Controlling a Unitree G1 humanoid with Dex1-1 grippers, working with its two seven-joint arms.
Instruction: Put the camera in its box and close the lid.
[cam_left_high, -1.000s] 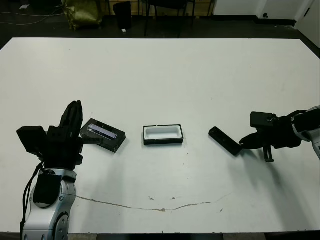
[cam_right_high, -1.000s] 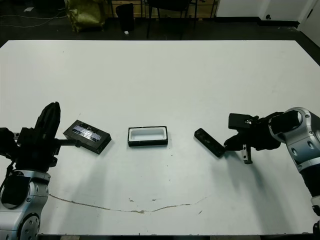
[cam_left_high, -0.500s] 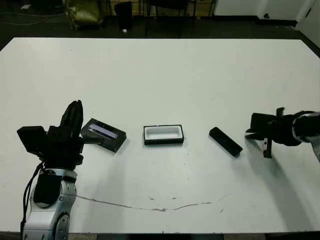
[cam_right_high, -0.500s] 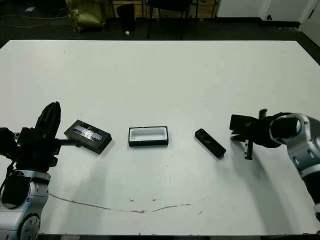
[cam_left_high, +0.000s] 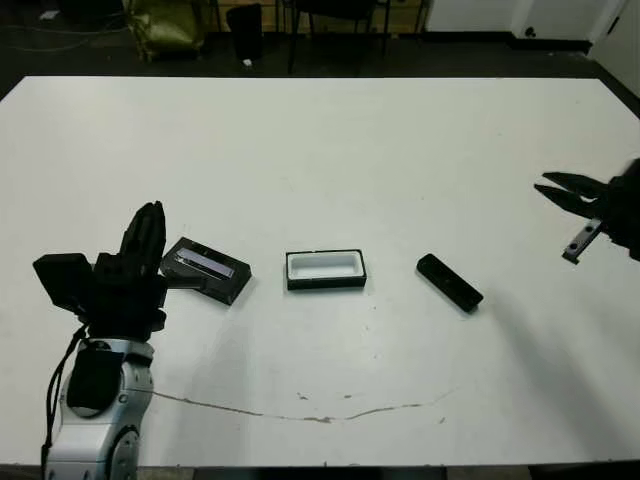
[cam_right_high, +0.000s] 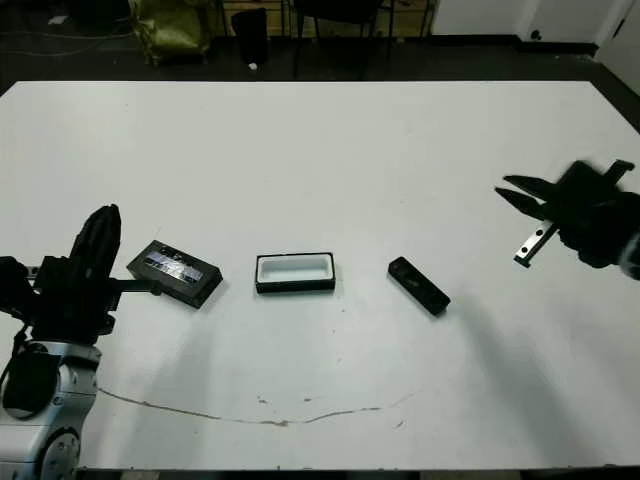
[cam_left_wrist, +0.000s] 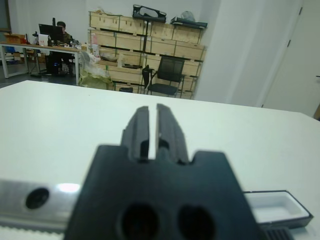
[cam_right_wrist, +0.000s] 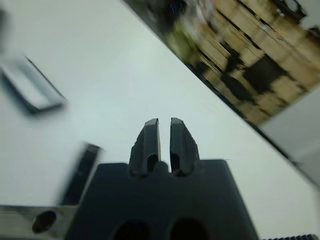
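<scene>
Silver-grey left arm casing (cam_left_high: 95, 420), black cables, matte black pincer (cam_left_high: 145, 235)

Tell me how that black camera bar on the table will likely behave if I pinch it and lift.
The camera looks like a rigid slim bar, so it probably won't flex. It lies flat on the white table, so rolling seems unlikely. Its smooth, narrow sides may slip or pivot between the fingers; gripping near mid-length looks safest.

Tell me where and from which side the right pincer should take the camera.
Probably across the middle of the camera, pinching its two long sides from above. It is a slim bar lying flat and diagonal on the table, right of the box, so the right pincer would need turning square to that slant.
</scene>
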